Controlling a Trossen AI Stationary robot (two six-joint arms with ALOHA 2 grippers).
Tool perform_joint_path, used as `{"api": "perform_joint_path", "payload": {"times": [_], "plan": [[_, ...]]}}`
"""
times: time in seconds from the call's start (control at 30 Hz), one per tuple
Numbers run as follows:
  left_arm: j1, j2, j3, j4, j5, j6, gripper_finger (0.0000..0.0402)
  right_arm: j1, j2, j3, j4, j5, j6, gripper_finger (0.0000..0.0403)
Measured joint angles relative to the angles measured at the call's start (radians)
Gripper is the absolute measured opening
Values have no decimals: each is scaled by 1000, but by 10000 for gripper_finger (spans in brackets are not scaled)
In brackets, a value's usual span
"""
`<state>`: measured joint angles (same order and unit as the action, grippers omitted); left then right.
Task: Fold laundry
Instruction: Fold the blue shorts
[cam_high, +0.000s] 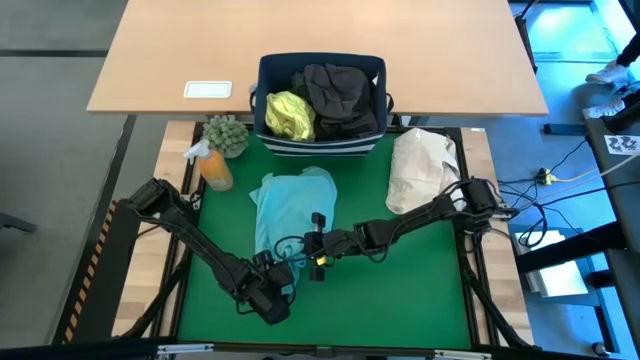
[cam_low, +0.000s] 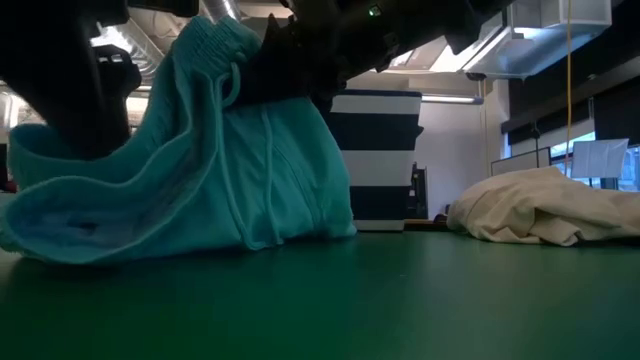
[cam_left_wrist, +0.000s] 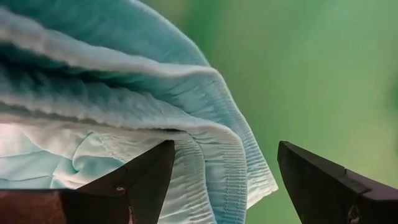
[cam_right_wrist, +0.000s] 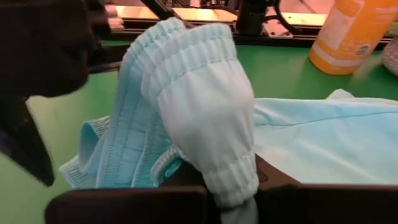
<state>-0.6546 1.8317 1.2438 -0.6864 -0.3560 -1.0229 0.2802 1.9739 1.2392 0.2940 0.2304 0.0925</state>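
A turquoise garment (cam_high: 290, 205) lies on the green mat (cam_high: 400, 290), its far part flat. Its ribbed waistband end (cam_low: 215, 45) is raised near the mat's middle. My right gripper (cam_high: 313, 243), reaching in from the right, is shut on that raised band (cam_right_wrist: 199, 81). My left gripper (cam_high: 283, 272) comes from the near left, points steeply down and is open. In its wrist view my left gripper (cam_left_wrist: 221, 186) has a stitched edge of the turquoise garment (cam_left_wrist: 239, 180) between its fingers. A yellow-green shirt (cam_high: 288, 113) and dark garments (cam_high: 340, 95) lie in the bin. My right gripper pinches the turquoise garment's elastic waistband (cam_right_wrist: 214, 168) between its two fingers, in a bunched fold of several layers. The band drapes over the fingers and hides their tips. The fingers come from the table's right, slanting a little down. The band is held up and the garment's far part rests on the mat. My left gripper stands around the stitched edge (cam_left_wrist: 205, 168); whether a finger touches it I cannot tell.
A navy bin (cam_high: 320, 145) with a striped base stands at the mat's far edge. A cream cloth bundle (cam_high: 422, 170) lies at the far right. An orange bottle (cam_high: 215, 170) and a small plant (cam_high: 226, 133) stand at the far left. The mat's near right is bare.
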Motion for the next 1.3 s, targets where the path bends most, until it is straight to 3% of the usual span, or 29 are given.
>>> {"api": "perform_joint_path", "payload": {"times": [0.23,0.6,0.8,0.97,1.3], "plan": [[-30,-49,0,-50,9,83,282,0,0,0,-49,-6,-22,9],[-147,-174,-2,-377,-36,152,282,1,0,0,-59,-7,-35,11],[-205,-155,-69,-248,-53,341,282,0,0,0,-59,-8,-39,17],[-226,-132,-123,-184,-155,412,282,-6,0,0,-59,-22,-39,14],[-226,-16,-129,-138,-220,599,282,-9,0,0,-59,-22,-38,16]]}}
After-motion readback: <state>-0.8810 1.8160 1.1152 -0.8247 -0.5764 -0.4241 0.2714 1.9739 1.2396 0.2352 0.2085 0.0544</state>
